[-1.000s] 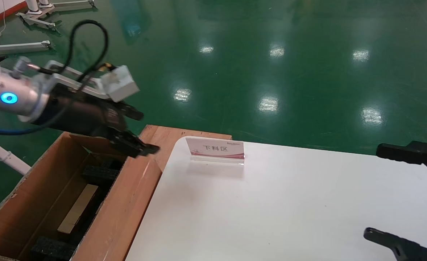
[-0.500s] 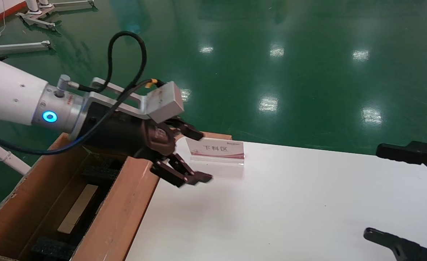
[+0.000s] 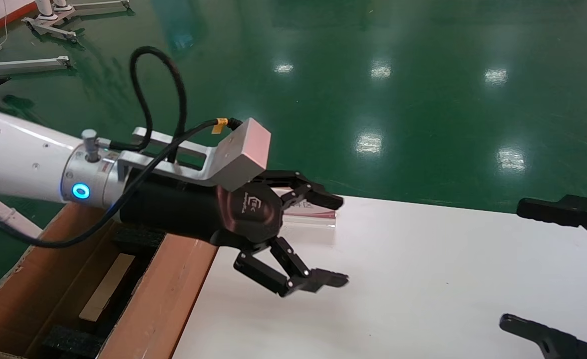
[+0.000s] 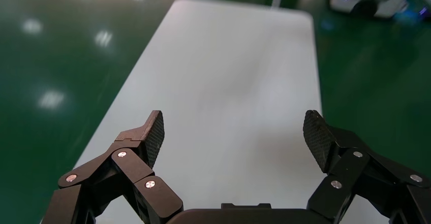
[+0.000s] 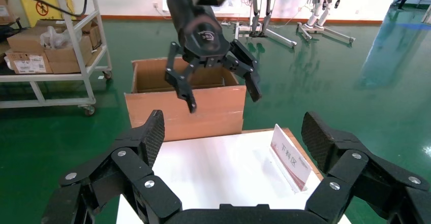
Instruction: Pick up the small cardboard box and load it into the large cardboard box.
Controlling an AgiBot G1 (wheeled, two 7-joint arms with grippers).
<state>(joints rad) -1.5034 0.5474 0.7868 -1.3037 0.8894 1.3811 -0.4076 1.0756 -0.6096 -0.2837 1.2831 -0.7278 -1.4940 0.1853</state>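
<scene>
Moving | left end effector now over table | open, seemingly empty

The left gripper has been swung from above the large cardboard box out over the white table. The sign is now partly hidden by it.

My head camera looks forward and down over the white table. My left wrist camera faces along that table from close above. My right wrist camera faces back across it toward the large box.
</scene>
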